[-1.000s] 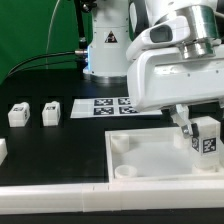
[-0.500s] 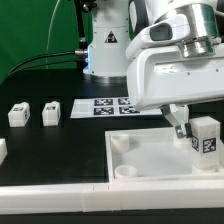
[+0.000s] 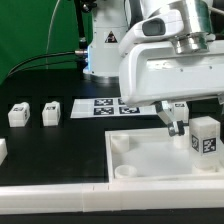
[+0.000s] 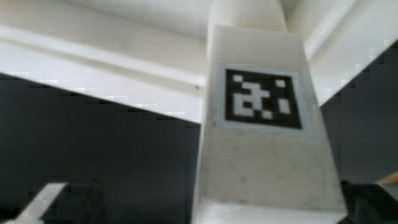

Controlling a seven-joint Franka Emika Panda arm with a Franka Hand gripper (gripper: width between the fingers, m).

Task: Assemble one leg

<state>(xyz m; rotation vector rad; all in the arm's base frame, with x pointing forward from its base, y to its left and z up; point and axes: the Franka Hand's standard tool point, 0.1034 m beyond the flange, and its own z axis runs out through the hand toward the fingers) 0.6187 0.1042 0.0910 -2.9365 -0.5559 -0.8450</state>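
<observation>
"Exterior view first: where is the leg (image 3: 206, 136)?"
"Upright on the tray (image 3: 150, 160), near its front edge toward the exterior view's right. A small matte white plastic block, squarish, with 1 black-and-white square tag (image 3: 208, 144) on its near face."
"And the tray?"
"White, flat, square (raised rim along the visible edges), with round sockets (image 3: 125, 143) at the corners."
"Is the gripper (image 3: 176, 122) holding the leg?"
"No. Wrist view shows the leg as a tall speckled column between the 2 fingers (image 4: 43, 203), spread wide with dark gaps on both sides. The arm (image 3: 170, 65) ends in a bulky white housing that hangs low over the tray, pointing down, a dark finger just beside the leg."
"Anything else?"
"2 more tagged white blocks (image 3: 18, 114) stand on the black table (image 3: 60, 150), well apart from the tray; the marker board (image 3: 105, 107) lies behind it."
</observation>
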